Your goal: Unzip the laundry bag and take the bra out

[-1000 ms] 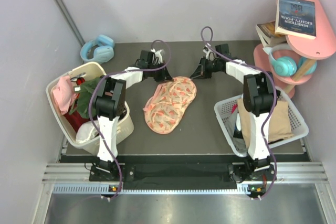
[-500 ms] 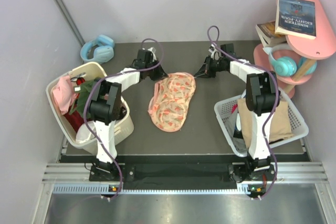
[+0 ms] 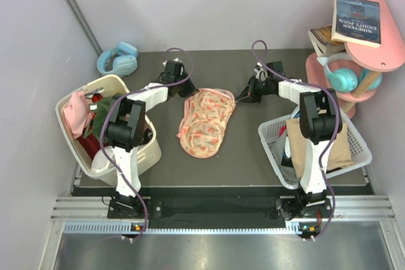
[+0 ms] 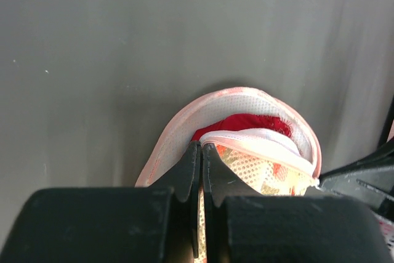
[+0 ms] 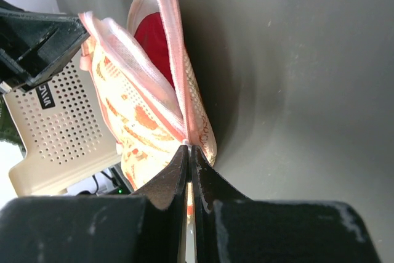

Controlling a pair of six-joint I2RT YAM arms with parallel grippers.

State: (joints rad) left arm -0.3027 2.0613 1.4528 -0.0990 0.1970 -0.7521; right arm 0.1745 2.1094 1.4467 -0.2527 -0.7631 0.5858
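our left fingers (image 4: 201,147) pinch the bag (image 3: 204,121) tight by its rim, and our right fingers (image 5: 188,149) clamp its opposite edge. it lies partly unzipped on the surface (image 3: 250,162), bra (image 4: 243,121) showing inside.

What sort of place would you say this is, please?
Likely a staged laundry corner: a cream basket of clothes, a printed laundry bag on the table, a pink shelf with books.
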